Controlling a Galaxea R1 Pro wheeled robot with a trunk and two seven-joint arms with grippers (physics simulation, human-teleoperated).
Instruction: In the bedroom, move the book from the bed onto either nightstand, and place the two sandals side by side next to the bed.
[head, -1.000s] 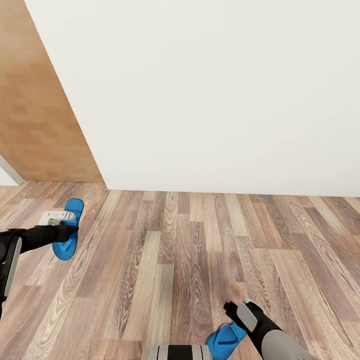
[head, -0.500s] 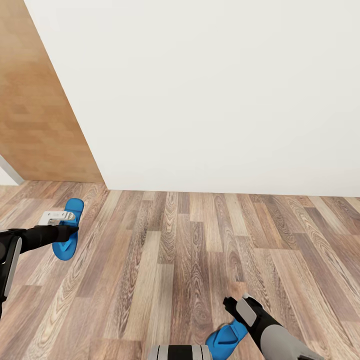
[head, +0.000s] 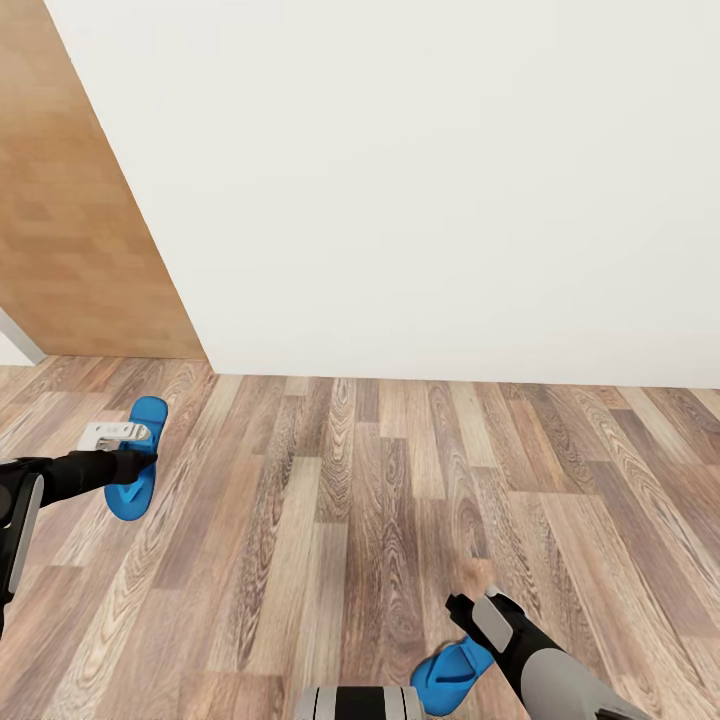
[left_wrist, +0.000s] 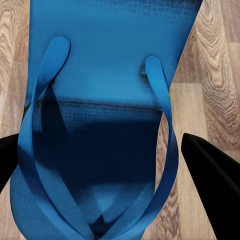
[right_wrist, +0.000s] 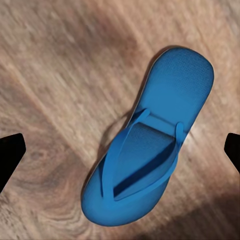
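You have a wood-plank floor (head: 340, 520) with strong grain and a satin sheen. The wall (head: 420, 180) is smooth matt white; the left panel (head: 70, 240) is pale matt wood. Both sandals (left_wrist: 107, 100) (right_wrist: 150, 150) look like matt, finely textured foam with smooth straps.

A plain white wall (head: 420, 190) meets the wood-plank floor (head: 330, 520), beside a tan wooden panel (head: 70, 240).
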